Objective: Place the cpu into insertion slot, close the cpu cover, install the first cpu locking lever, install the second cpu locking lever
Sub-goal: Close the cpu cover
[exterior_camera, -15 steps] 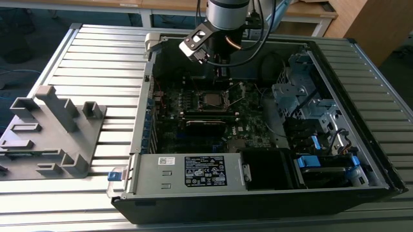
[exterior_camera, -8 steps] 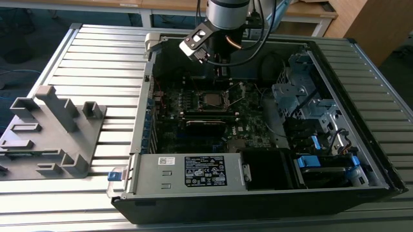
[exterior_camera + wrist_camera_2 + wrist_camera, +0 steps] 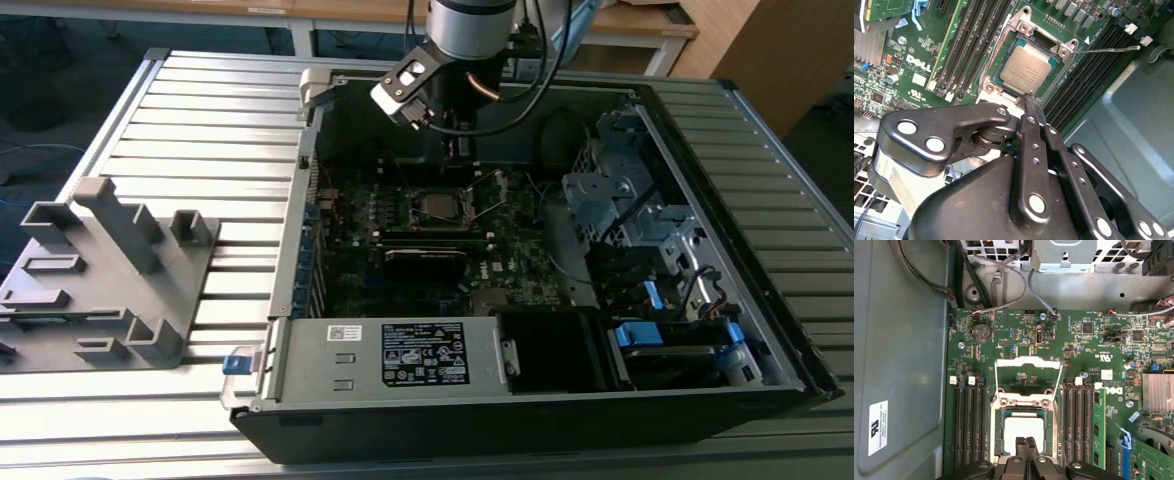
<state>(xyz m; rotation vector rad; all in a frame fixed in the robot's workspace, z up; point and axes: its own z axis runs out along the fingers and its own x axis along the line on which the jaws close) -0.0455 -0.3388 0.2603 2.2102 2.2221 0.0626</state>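
Observation:
The cpu [image 3: 1026, 70] lies flat in the insertion slot [image 3: 999, 440], its silvery top facing up; the exterior view shows it mid-board [image 3: 438, 205]. The cpu cover [image 3: 1029, 361], a thin silvery frame, is swung open and stands back from the socket, with the board visible through its window. A thin locking lever [image 3: 1109, 49] sticks out sideways from the socket corner. My gripper [image 3: 1029, 97] is shut with nothing between its fingers. Its tips hover over the cpu's edge in both wrist views [image 3: 1026, 442], and in the exterior view it hangs above the socket [image 3: 461, 150].
Black memory slots [image 3: 969, 425] flank the socket on both sides. A grey power supply box [image 3: 387, 355] with a white label fills the case's near edge. The drive cage [image 3: 627, 200] stands at the exterior view's right, and a grey fixture [image 3: 107, 280] sits on the table at its left.

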